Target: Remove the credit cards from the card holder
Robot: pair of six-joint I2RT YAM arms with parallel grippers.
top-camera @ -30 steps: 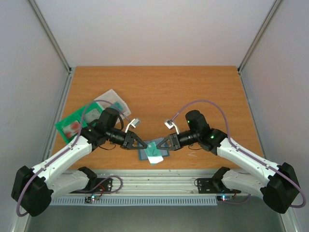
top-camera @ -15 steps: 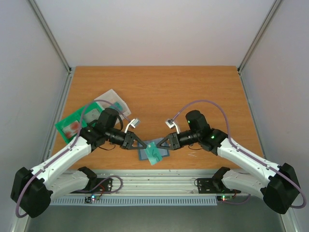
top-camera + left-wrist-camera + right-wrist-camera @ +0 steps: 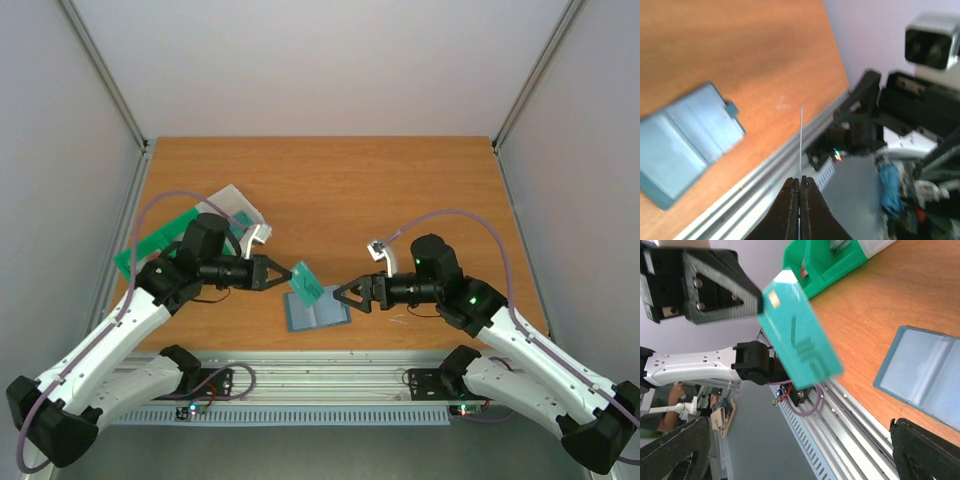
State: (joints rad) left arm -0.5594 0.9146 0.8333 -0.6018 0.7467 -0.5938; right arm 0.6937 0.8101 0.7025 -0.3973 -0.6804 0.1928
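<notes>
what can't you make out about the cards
What remains in the card holder: too small from top, blurred at left wrist, cut off at right wrist.
Print on held card: blurred at right wrist, edge-on at left wrist.
The green tray contents: behind left arm, top view.

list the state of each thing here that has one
left fingers, shut on the teal card
teal card, held in the air above the table
card holder, lying open on the table
right fingers, open, holding nothing
</notes>
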